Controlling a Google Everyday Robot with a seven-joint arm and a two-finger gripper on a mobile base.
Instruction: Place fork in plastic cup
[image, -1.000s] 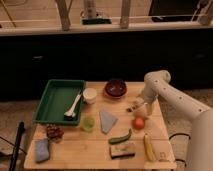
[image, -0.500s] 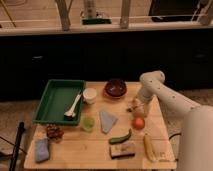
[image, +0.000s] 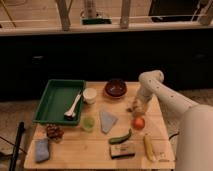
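Observation:
The translucent light-green plastic cup (image: 88, 123) stands upright on the wooden table (image: 85, 150), left of centre, just right of the green tray's near corner. My gripper (image: 135, 107) hangs at the end of the white arm (image: 151, 82), low over the table's right side. It is between the dark red bowl (image: 115, 88) and the orange-red round fruit (image: 138, 122), well to the right of the cup. A small thin thing sticks out at the gripper's tip. I cannot tell whether it is the fork. No fork shows elsewhere.
A green tray (image: 52, 102) at the left holds a white spoon-like utensil (image: 74, 105). Also on the table are a white cup (image: 90, 95), a grey-blue cloth (image: 107, 120), a green vegetable (image: 121, 137), a banana (image: 149, 146), a brown block (image: 122, 149), a blue sponge (image: 42, 149) and a brown snack (image: 54, 131).
The arm and gripper have shifted a little to the left and slightly lower over the table. Nothing on the table has moved.

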